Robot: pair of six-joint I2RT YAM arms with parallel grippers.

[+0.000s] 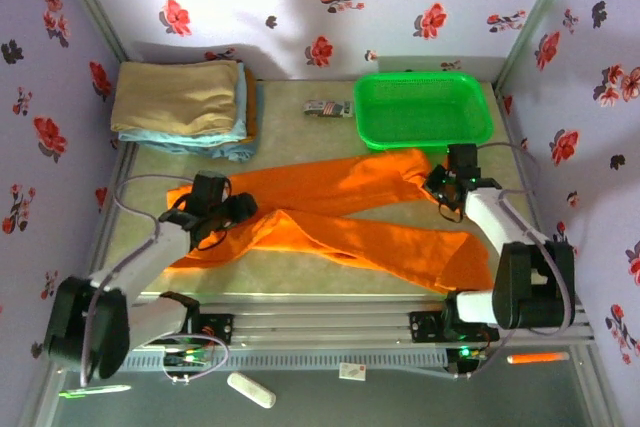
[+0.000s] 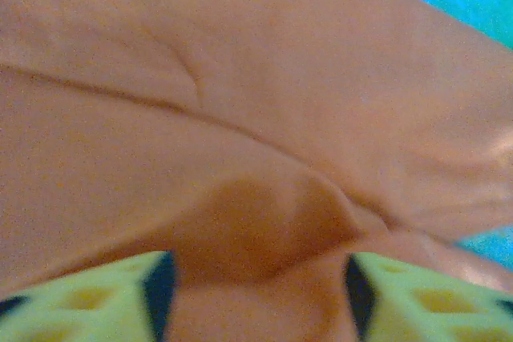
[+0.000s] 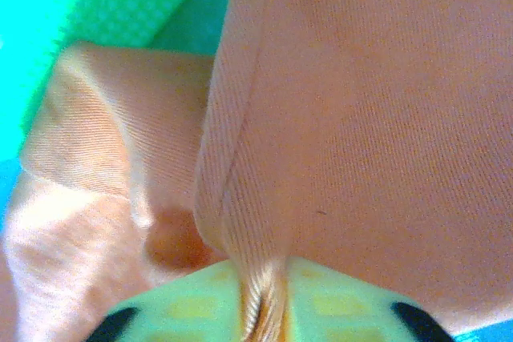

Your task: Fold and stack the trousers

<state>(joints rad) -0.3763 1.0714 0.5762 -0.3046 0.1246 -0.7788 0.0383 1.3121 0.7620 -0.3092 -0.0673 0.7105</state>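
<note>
Orange trousers (image 1: 340,212) lie spread across the middle of a pale table (image 1: 300,272). Their two long legs run from the left side towards the right and part as they go, one ending near the basket and the other at the near right corner.

At the far left corner sits a stack of folded cloth, a tan piece (image 1: 180,97) on top of a light blue one (image 1: 215,150). A green mesh basket (image 1: 424,76) stands at the far right, just beyond the upper leg.

The left gripper (image 1: 215,209) is just above the trousers' left end. In the left wrist view its fingers (image 2: 88,302) stand well apart, with the orange cloth (image 2: 256,118) bulging up between them but not pinched.

The right gripper (image 1: 447,187) is at the end of the upper leg. In the right wrist view its pads (image 3: 337,302) are pressed together on a hemmed fold of the cloth (image 3: 361,118).

A small packet (image 1: 328,108) lies between the stack and the basket.
</note>
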